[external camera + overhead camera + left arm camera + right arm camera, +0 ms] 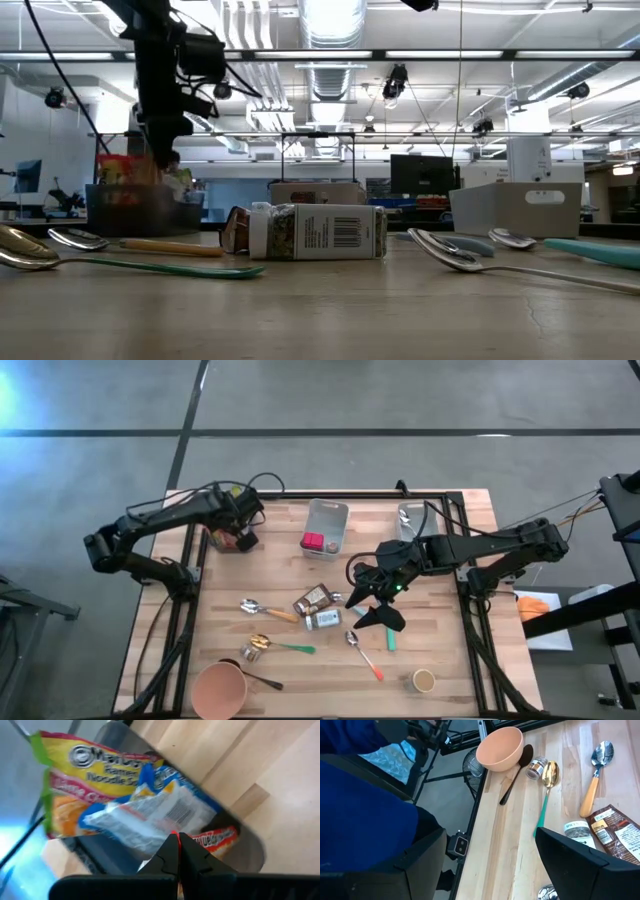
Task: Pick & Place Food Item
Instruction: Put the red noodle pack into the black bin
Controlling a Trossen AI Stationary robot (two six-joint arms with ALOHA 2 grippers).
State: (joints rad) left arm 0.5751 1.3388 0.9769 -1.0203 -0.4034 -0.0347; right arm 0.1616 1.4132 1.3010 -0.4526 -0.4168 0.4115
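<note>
Two arms in play. Right gripper (372, 603) hangs wide and empty, jaws spread; food packet (313, 599) lies just beside it toward table centre. Left gripper (243, 532), pinched closed, sits well apart over bin (218, 542).

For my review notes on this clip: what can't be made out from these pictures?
- Left gripper, shut over the ramen packets: whether it pinches one is hidden by its own fingers in the left wrist view.
- Red item in the middle bin: too small in the high view to identify.
- Right gripper, open: what lies beneath is covered by the arm in the high view.
</note>
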